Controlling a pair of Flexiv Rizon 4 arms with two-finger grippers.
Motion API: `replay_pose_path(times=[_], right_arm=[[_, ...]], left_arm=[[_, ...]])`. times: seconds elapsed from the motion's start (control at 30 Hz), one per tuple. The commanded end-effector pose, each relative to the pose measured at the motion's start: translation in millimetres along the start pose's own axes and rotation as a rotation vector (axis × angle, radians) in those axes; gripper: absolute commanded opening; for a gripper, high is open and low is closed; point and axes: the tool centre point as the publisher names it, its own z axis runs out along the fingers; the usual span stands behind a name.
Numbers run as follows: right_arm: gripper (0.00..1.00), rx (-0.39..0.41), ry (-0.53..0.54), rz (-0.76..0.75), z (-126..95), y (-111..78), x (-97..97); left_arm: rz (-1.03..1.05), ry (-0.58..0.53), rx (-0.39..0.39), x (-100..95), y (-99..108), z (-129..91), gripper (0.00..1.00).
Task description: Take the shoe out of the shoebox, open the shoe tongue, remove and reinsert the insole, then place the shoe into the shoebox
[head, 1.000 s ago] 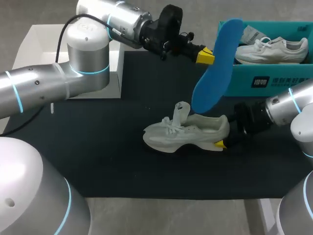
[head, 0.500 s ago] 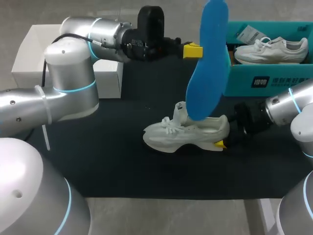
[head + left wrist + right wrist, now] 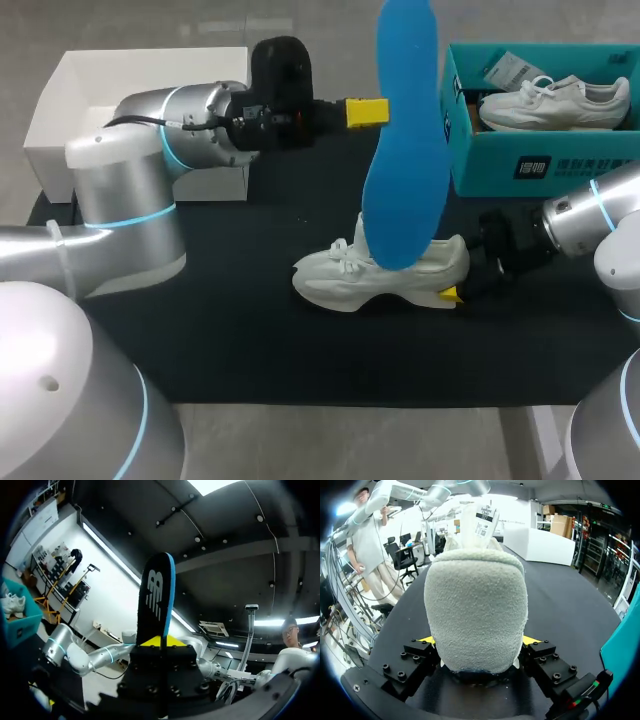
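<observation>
The left gripper (image 3: 370, 112), clamped on the blue insole (image 3: 402, 150), has swung it from a slant to stand upright over the shoe (image 3: 380, 275) mid-counter, so reinsertion looks next. Only the right wrist view shows the right gripper (image 3: 478, 641) pinching the shoe's heel from both sides; the head view hides one finger.

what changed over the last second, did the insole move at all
Yes. The left gripper, shut on the blue insole, drew back toward the robot's left and carried the insole along. The insole swung from a slant to nearly upright, and in the head view its lower end now overlaps the white shoe. Unchanged: the right gripper clamps the shoe's heel, and the shoe and the teal shoebox have not shifted.
</observation>
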Motion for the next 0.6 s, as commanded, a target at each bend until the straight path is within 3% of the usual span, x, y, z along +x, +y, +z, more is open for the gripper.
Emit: replay_pose_path(times=[0.03,0.6], right_arm=[[0.00,0.003,-0.002,0.001,4,-3.2,1.3],[0.00,0.003,-0.002,0.001,4,-3.2,1.3]], left_arm=[[-0.004,-0.005,0.019,16.9,7,3,0.00],[-0.066,-0.008,0.015,30.3,34,-3,0.00]])
